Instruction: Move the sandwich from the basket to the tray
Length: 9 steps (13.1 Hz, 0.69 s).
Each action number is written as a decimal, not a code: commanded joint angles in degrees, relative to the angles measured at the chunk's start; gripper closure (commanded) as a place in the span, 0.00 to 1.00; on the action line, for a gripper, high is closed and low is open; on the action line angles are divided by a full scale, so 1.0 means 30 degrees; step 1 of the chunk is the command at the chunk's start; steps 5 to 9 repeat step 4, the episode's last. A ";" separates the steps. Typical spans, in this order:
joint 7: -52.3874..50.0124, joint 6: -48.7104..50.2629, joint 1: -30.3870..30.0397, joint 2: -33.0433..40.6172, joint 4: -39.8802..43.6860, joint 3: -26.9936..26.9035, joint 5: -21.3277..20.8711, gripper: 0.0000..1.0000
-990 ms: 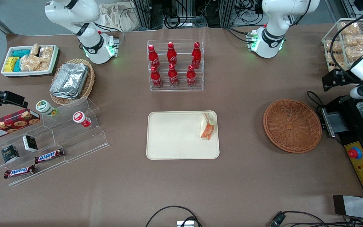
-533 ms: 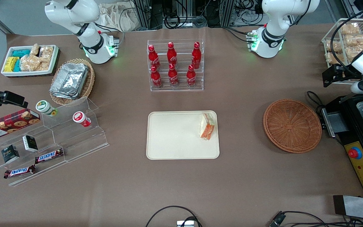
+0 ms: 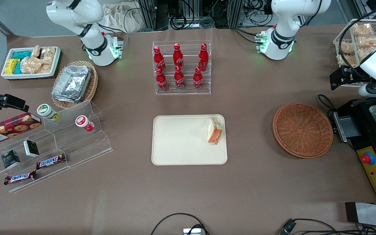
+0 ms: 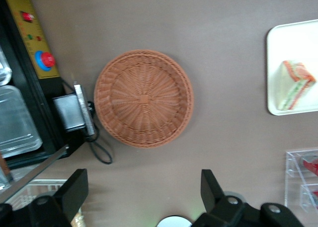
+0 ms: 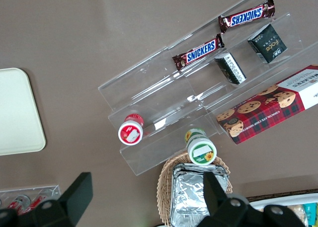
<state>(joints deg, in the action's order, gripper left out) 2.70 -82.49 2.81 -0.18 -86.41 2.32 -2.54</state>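
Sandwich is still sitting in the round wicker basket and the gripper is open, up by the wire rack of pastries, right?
Not quite. The sandwich lies on the tray, near the end closest to the basket, which holds nothing, as front and left wrist views show. The rest stands: the gripper is open, up by the wire rack of pastries.

Lighting's bright and even from overhead, shadows soft and short. My gripper (image 4: 141, 197) hangs high near the table's working-arm end, fingers dark and slightly soft. Mild glare on the foil containers (image 3: 72, 83).
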 commanded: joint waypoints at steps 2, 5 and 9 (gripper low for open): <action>0.0302 0.0630 -0.0085 0.0002 0.0619 -0.0101 0.0964 0.00; 0.0302 0.0631 -0.0057 -0.0028 0.0649 -0.0101 0.0789 0.00; 0.0302 0.0631 -0.0057 -0.0028 0.0649 -0.0101 0.0789 0.00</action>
